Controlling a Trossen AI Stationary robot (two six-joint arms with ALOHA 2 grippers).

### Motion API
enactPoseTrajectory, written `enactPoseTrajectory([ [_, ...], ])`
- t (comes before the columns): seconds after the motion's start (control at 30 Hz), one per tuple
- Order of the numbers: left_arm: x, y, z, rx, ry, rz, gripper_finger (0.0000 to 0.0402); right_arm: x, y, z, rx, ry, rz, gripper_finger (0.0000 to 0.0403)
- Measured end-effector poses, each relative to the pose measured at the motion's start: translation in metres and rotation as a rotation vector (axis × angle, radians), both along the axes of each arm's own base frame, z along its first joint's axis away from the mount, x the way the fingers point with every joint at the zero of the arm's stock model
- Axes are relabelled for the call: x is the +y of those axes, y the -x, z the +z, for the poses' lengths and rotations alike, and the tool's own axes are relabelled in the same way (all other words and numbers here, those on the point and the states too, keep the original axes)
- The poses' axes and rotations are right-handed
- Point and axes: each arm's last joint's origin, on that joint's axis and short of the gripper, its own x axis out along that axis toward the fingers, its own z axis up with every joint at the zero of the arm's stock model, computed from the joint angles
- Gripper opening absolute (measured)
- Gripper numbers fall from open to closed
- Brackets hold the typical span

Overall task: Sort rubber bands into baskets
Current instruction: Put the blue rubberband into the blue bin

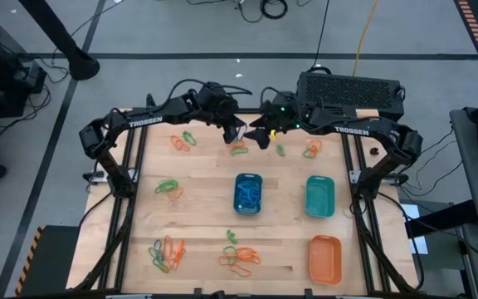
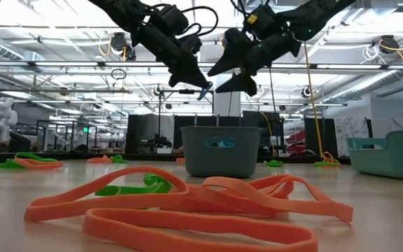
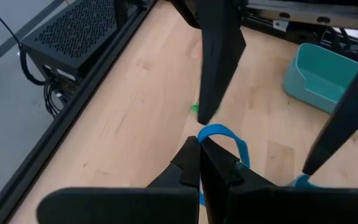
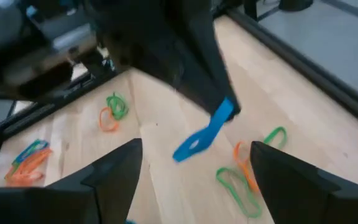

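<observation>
Left gripper (image 4: 225,112) pinched a thin blue band (image 4: 204,134) above the wooden desk (image 1: 197,216); right gripper (image 4: 194,180) jaws stood wide.

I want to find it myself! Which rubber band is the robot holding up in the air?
Look at the far side of the wooden table, where both arms meet above the blue basket. The left pincer is pinched shut on a blue rubber band. It alone dangles in the air; the others lie flat.

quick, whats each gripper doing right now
Left gripper: shut on a blue rubber band, held up above the table.
Right gripper: open, empty, facing that band.
</observation>
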Motion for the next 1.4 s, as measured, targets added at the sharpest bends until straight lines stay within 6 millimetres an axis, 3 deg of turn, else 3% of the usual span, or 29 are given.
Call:
enactPoseTrajectory([
  [0.13, -0.001, -0.001, 0.000, -0.001, -0.001, -0.003, 0.0002, -0.002, -0.001, 0.003, -0.024, 0.011, -0.056, 0.0292],
  [0.5, -0.008, -0.004, 0.000, 0.000, -0.001, -0.023, 0.0001, 0.000, -0.014, -0.021, 0.033, -0.053, -0.018, 0.0274],
  [0.67, -0.011, -0.005, 0.000, 0.001, 0.000, -0.032, 0.0002, 0.001, -0.015, -0.022, 0.035, -0.051, -0.015, 0.0208],
  [0.9, -0.011, -0.005, 0.000, 0.004, -0.001, -0.034, 0.0038, 0.003, -0.014, -0.019, 0.027, -0.043, 0.075, 0.0020],
  [1.17, -0.014, 0.012, -0.001, 0.066, 0.192, -0.130, 0.0115, 0.014, -0.015, -0.013, 0.050, -0.094, 0.115, 0.0002],
  [1.4, -0.030, 0.049, 0.010, 0.224, 0.275, -0.235, 0.0141, 0.056, -0.027, -0.013, 0.090, -0.156, 0.225, 0.0001],
])
